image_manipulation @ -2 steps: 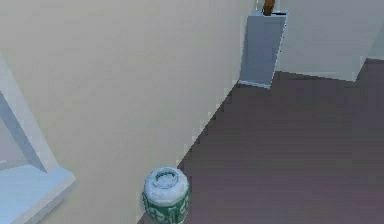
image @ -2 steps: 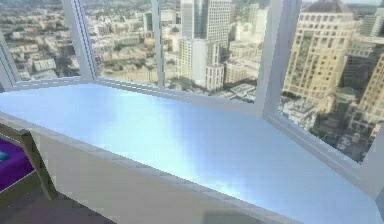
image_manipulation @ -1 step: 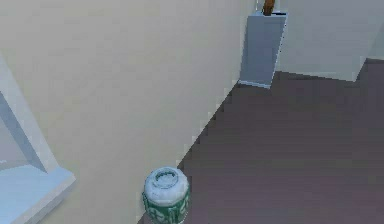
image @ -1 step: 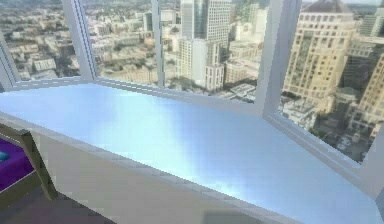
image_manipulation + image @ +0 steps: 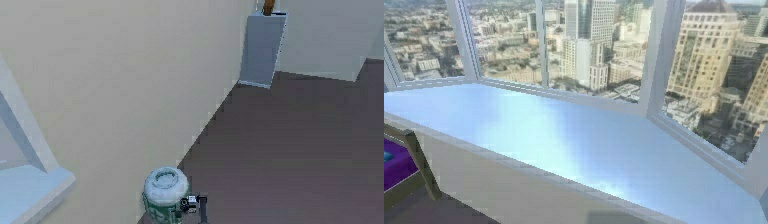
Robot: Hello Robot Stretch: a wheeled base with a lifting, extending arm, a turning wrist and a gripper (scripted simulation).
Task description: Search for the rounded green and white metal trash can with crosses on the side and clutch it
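A rounded green and white trash can [image 5: 163, 192] stands on the dark floor at the bottom of the arm side view, close to the cream wall. Its domed lid is pale, and its side carries a green pattern too small to make out. Right beside it, on its right, are the arm's small white marked squares and the dark gripper [image 5: 189, 204]. The gripper's far end lies against the can, so I cannot tell whether it holds anything.
A wide pale window ledge [image 5: 574, 130] under tall city-view windows [image 5: 594, 45] spans the forward view. A purple, wood-framed thing [image 5: 399, 160] sits at its lower left. In the arm side view, brown floor [image 5: 290, 140] runs out to a pale grey panel [image 5: 262, 50].
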